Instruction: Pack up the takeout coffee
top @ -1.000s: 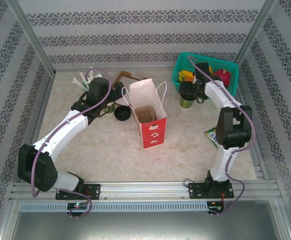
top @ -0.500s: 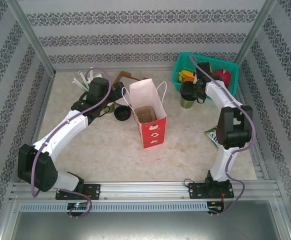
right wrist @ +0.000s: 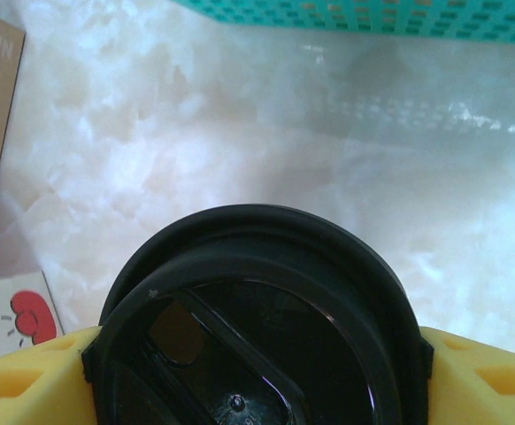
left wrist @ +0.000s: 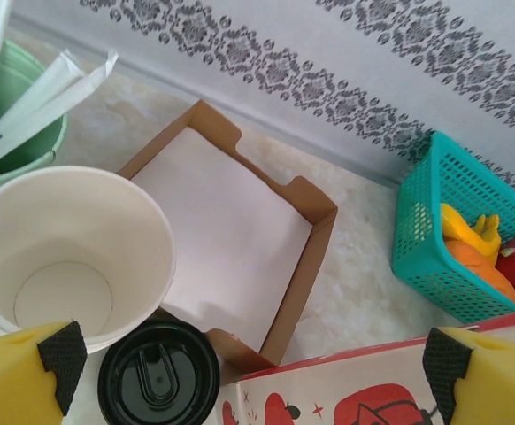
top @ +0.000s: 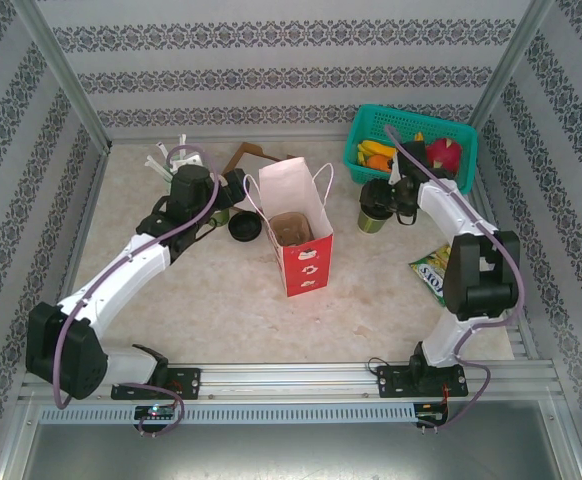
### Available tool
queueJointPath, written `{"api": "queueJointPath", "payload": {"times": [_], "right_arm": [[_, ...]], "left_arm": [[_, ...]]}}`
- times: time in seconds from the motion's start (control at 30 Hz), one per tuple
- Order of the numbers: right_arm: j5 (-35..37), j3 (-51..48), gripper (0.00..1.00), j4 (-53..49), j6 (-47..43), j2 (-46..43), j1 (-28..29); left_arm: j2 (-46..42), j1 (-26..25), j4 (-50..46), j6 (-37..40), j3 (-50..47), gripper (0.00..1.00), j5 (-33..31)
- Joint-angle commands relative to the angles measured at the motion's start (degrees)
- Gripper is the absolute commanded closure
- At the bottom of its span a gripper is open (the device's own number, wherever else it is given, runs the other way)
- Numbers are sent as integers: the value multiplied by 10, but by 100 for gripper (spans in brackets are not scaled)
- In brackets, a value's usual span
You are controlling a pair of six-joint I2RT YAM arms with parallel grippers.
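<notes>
Pads (right wrist: 27,385) of the right gripper (right wrist: 257,381) clamp the coffee (right wrist: 266,292) on both sides of its black lid, upright between basket (right wrist: 372,13) and bag (top: 302,266), while the left gripper (left wrist: 253,363) hangs wide open above a lidless cup (left wrist: 72,239).

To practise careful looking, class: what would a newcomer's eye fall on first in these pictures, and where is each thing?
First the red and white paper bag, standing open mid-table with a brown container inside. Next the teal basket of bright fruit in the far right corner. Just in front of it, the right claw grips the black-lidded green coffee cup.
</notes>
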Motion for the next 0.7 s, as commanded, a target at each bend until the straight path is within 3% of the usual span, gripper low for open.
{"api": "queueJointPath", "payload": {"times": [0.0, 0.2, 0.67], "right_arm": [[-11, -46, 25, -31, 12, -28, 8], [-5, -96, 25, -36, 30, -69, 37], [23, -166, 25, -80, 65, -155, 110]], "left_arm": [[-32, -2, 60, 41, -19, 1, -13], [-40, 0, 57, 79, -19, 0, -3], [-37, -1, 7, 58, 3, 1, -19]]}}
